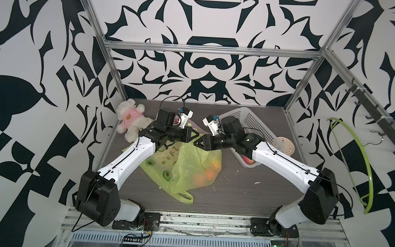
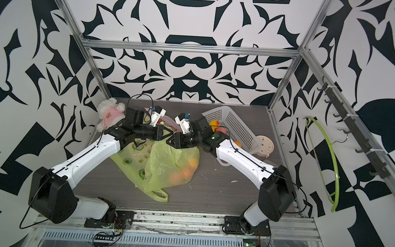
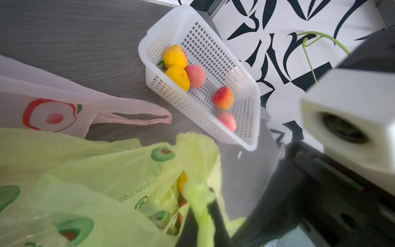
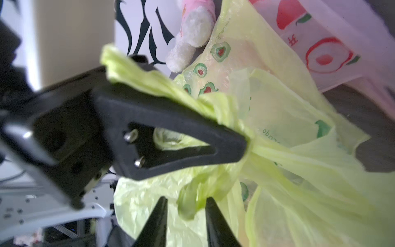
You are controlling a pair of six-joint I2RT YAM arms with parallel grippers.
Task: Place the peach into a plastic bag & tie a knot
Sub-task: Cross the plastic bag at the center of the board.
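Bunched green bag (image 4: 299, 181) clamped in left hand (image 4: 245, 142)

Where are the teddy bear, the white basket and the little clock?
teddy bear (image 1: 131, 120): in a top view, on its pink shirt.
white basket (image 1: 260, 123): in a top view, on its holey side wall.
clock (image 2: 266, 145): in a top view, on its round face.
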